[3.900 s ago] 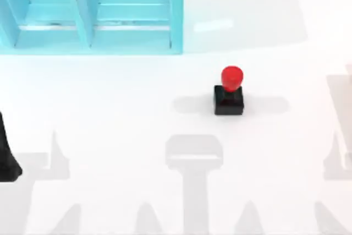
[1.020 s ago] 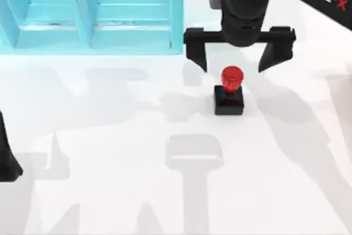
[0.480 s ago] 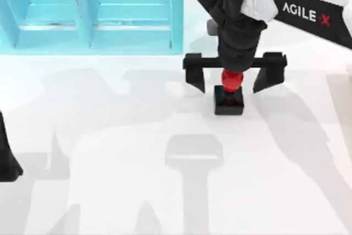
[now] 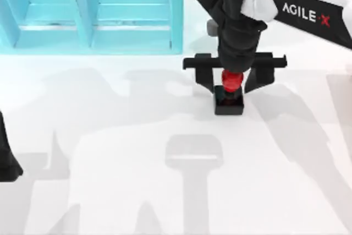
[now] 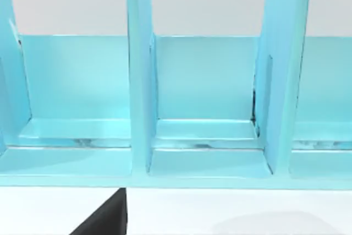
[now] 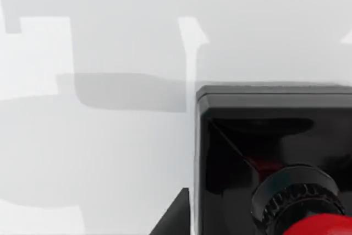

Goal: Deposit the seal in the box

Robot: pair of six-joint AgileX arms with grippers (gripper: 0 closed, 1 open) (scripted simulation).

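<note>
Right gripper (image 4: 232, 85) sits low over the seal (image 4: 229, 93), fingers spread apart, one on either side of the red knob (image 4: 232, 79); neither finger touches it, gap visible on both sides; seal stands upright on the white table (image 4: 110, 152), black base (image 4: 229, 103) just below the fingertips, directly under the wrist; right wrist view looks close down on the black base (image 6: 269, 152) with the red knob (image 6: 319, 227) at the frame's lower edge; blue box (image 4: 93, 12) lies well to the left of this gripper, farther back on the table, compartments open; left gripper (image 4: 6, 158) parked at the table's left edge, well apart from the seal; cannot tell whether it is open; left wrist view faces the blue box (image 5: 198, 108) dividers
</note>
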